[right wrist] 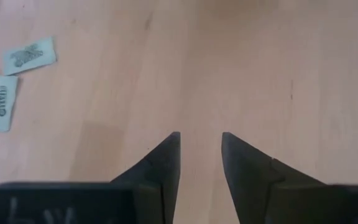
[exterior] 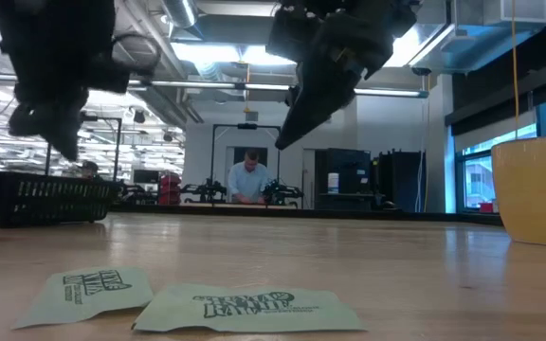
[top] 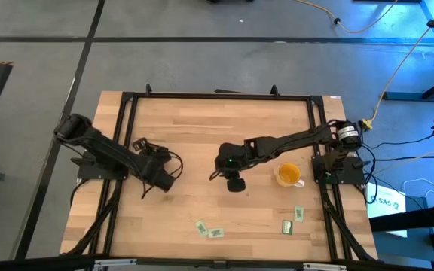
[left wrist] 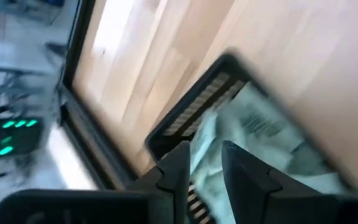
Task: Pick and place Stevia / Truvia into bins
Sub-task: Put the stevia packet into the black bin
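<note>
Our left fingers (left wrist: 205, 163) stand slightly apart above the black bin (left wrist: 194, 106), holding nothing; sachets (left wrist: 260, 134) lie inside it. Our right fingers (right wrist: 201, 152) hang parted and empty over mid desk (top: 202, 128), more sachets (top: 209, 230) near its front edge.

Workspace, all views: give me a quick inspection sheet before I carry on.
Surface: wooden table, mostly bare.
Job's things: four sachets loose near the front edge; black bin holds several.
Clutter: yellow cup.
Grippers: left gripper over the bin, fingers apart; right gripper open above bare wood mid-table.
Cables: yellow cable on the floor, right.
Surroundings: person at a far bench.
</note>
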Controlling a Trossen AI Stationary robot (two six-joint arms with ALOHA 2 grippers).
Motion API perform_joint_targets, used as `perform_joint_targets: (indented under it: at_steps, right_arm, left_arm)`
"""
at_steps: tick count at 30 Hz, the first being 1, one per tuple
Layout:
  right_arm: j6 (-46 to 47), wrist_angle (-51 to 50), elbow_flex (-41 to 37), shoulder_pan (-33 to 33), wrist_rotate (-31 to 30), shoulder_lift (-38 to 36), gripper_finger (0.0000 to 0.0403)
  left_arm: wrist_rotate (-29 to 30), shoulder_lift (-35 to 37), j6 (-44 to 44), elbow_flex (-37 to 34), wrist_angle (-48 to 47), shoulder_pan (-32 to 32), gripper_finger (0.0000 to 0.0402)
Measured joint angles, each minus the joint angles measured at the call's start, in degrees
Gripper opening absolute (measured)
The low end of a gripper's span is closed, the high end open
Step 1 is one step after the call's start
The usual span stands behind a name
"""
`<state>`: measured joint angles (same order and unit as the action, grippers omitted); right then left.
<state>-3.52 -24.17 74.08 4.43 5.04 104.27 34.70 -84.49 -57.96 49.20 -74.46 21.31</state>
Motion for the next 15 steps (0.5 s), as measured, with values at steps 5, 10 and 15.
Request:
perform_joint_targets:
  at_steps: [5,10,15]
  right_arm:
    - [-4.19,3.22,0.0,2.96,0.14,0.0,0.012]
    - [-5.8,3.35,0.0,5.57,0.15,0.0,0.012]
    - [-5.72,3.06,-0.39,6.99,0.02,0.0,0.012]
  left_arm:
    - [2.06,3.28,1.67,0.47,10.03,1.83,0.0083]
    - [-2.47,4.09,15.42,0.47,27.72,3.39,0.0083]
    - [-12.66,3.59,34.54,0.47,46.51,4.37,0.0088]
